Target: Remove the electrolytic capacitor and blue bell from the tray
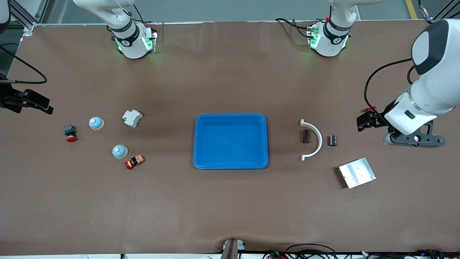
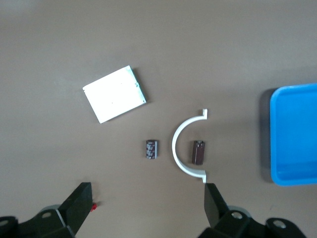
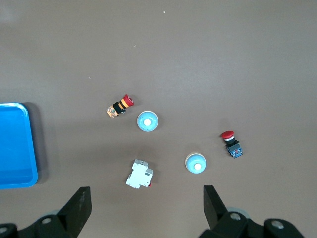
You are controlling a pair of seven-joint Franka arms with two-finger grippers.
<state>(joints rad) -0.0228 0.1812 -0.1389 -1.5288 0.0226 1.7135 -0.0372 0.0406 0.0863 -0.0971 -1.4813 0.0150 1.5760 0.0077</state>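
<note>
Hanging wide open over the desk's (image 1: 230, 216) left-arm end, the left tool (image 2: 146, 208) holds nothing; two capacitors (image 1: 305, 136) (image 1: 333, 140) flank a white arc (image 1: 313, 139) between it and the blue tray (image 1: 230, 118). Equally wide and empty, the right tool (image 3: 146, 210) hovers over the right arm's end, two bells (image 1: 96, 123) (image 1: 119, 151) resting apart from it toward the tray.

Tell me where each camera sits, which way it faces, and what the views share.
Front view: high across the table, facing both arm bases; left pincer and right pincer hang open.
Left wrist view: looks down past its fingers at two capacitors, white arc, metal plate.
Right wrist view: looks down past its fingers at two bells, buttons, breaker.
All share the blue tray.
</note>
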